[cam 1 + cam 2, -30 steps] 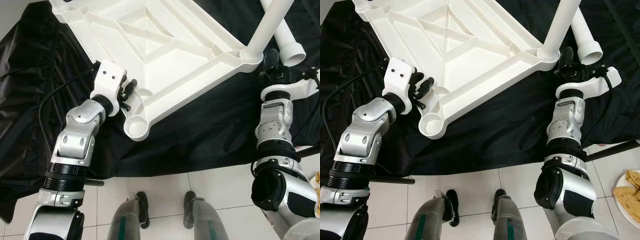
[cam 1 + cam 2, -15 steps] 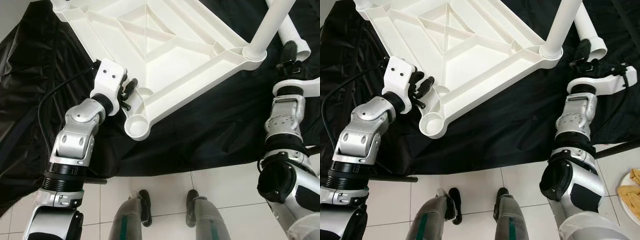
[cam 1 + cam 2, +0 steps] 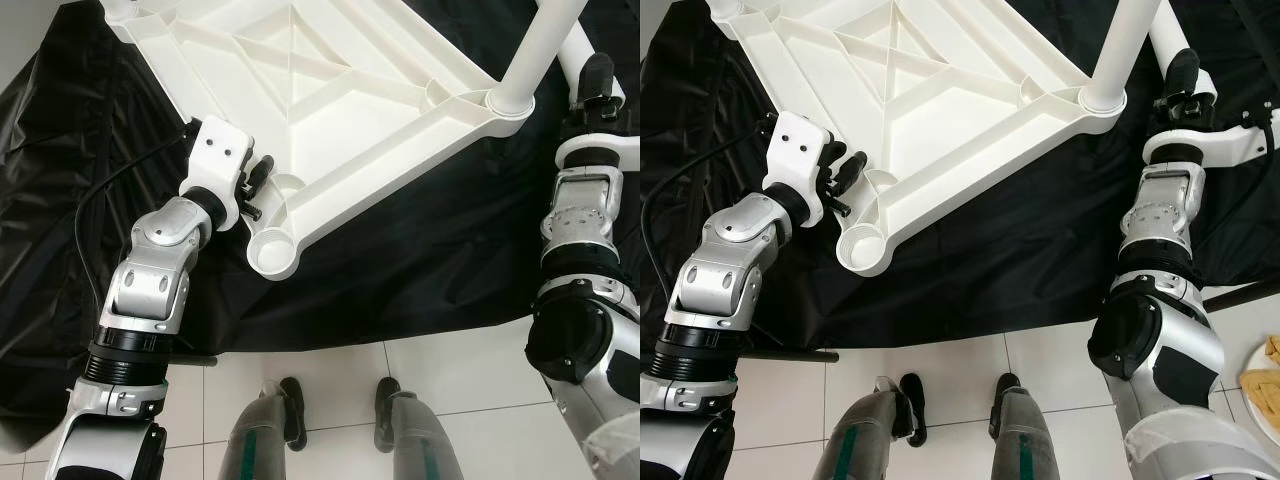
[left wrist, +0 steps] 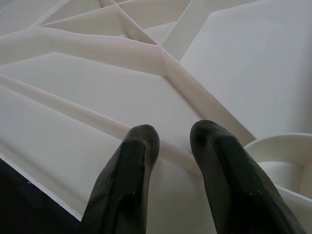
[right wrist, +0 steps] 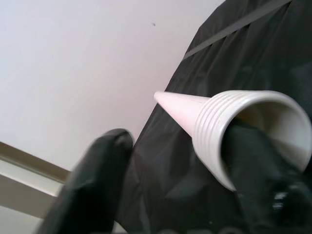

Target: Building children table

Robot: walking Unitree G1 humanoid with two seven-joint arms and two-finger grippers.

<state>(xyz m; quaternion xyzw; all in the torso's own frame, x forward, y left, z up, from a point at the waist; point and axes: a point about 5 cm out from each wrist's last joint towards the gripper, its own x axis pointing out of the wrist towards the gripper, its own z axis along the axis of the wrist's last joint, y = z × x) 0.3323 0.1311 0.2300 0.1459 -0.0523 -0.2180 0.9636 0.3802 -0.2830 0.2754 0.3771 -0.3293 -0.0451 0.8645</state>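
Your white table top (image 3: 300,100) lies upside down on the black sheet (image 3: 420,250), ribbed underside facing up. One white leg (image 3: 535,50) already stands in the corner socket on the robot's right, while the near corner socket (image 3: 270,250) is open. A second, loose leg (image 5: 229,126) lies on the sheet just beyond that fitted leg.

Your left gripper (image 4: 173,141) is at the table top's near edge, beside the open socket; its fingers (image 4: 139,146) sit a small gap apart over a rib of the underside, and I cannot tell whether they pinch it.

Your right gripper (image 3: 1183,75) is at the ridged end of the loose leg. Its fingers stand wide apart, one against the leg's open mouth, not clamped. White floor tiles (image 3: 320,360) show at the sheet's near edge.
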